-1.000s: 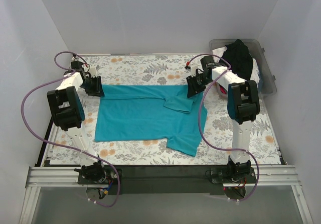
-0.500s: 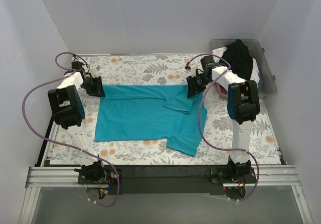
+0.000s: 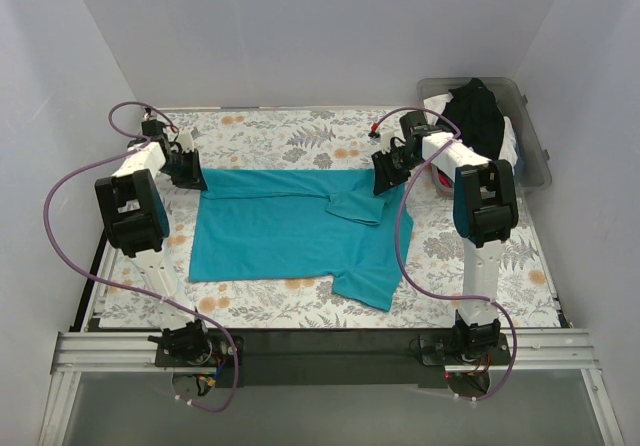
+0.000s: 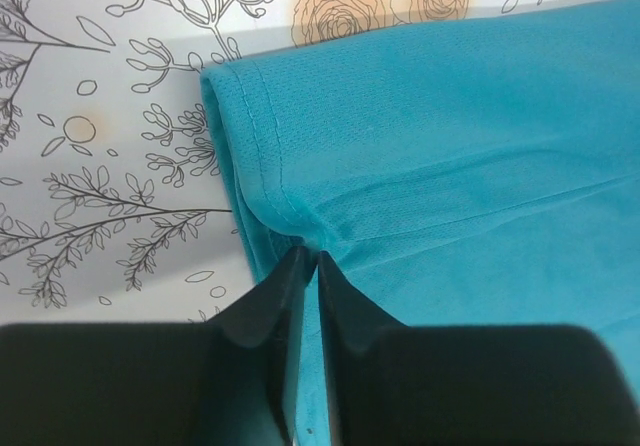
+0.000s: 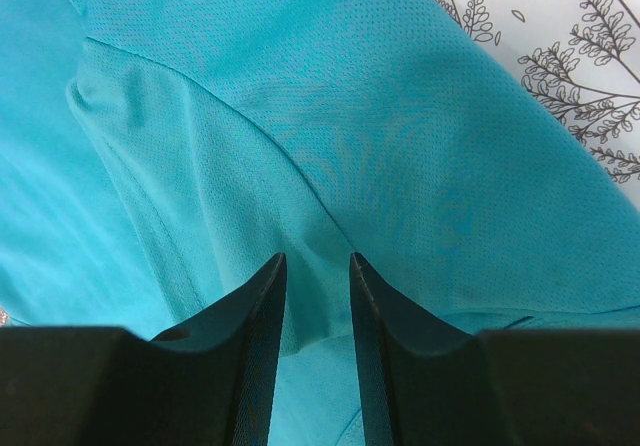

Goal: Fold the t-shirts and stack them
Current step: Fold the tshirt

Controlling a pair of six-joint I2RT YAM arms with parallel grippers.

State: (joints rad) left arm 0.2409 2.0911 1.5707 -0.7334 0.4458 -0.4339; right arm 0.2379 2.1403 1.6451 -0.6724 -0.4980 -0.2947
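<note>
A teal t-shirt [image 3: 290,231] lies spread on the floral tablecloth [image 3: 270,136], one sleeve folded in near its top right. My left gripper [image 3: 190,174] is at the shirt's top left corner. In the left wrist view its jaws [image 4: 308,256] are pinched together on the hemmed edge of the teal t-shirt [image 4: 430,116]. My right gripper [image 3: 385,178] is at the shirt's top right, by the folded sleeve. In the right wrist view it [image 5: 317,261] stands open, fingers down on the teal cloth [image 5: 380,116], a ridge of cloth running into the gap.
A clear plastic bin [image 3: 537,156] stands at the back right, holding a black t-shirt [image 3: 478,114] with whitish and pink cloth under it. White walls close in the table on three sides. Purple cables loop from both arms.
The left gripper's jaws have closed on the shirt's corner. Both arms and the shirt stay where they were.
</note>
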